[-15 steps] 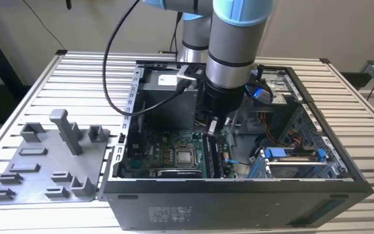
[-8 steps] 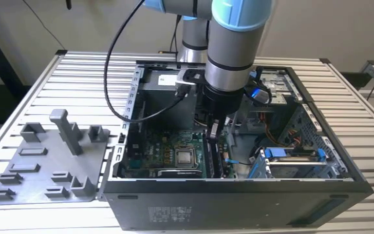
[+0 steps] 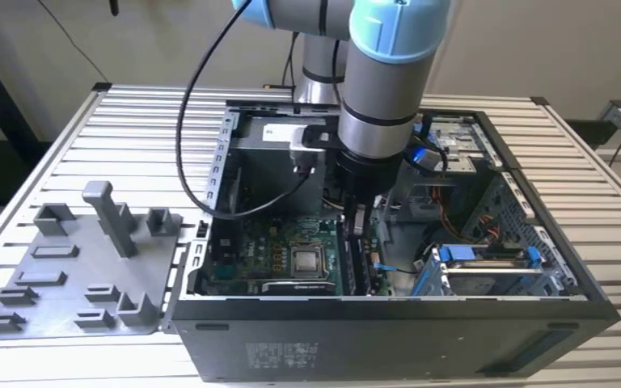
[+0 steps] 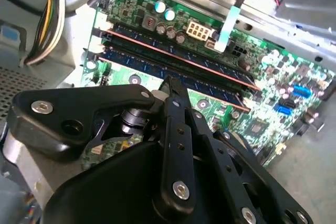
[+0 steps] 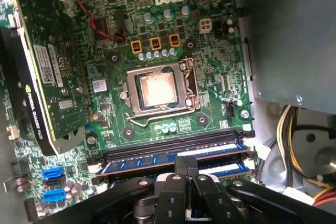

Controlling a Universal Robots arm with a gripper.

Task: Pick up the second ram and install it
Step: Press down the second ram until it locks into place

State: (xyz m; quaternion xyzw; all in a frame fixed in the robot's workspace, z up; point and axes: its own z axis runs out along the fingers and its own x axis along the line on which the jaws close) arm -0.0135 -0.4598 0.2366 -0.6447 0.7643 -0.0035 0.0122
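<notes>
Gripper (image 4: 170,85) reached down into the computer case (image 3: 397,331) | fingers clenched, tips pressing on the second ram (image 4: 210,85) | stick lay lengthwise in its motherboard (image 5: 173,40) slot, directly beneath.

Slatted metal table (image 3: 62,153), open computer case (image 3: 397,339), grey tray (image 3: 73,267) beside it

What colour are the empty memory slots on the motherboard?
The slots are black with blue ram sticks alongside, shown best in the first wrist view.
</notes>
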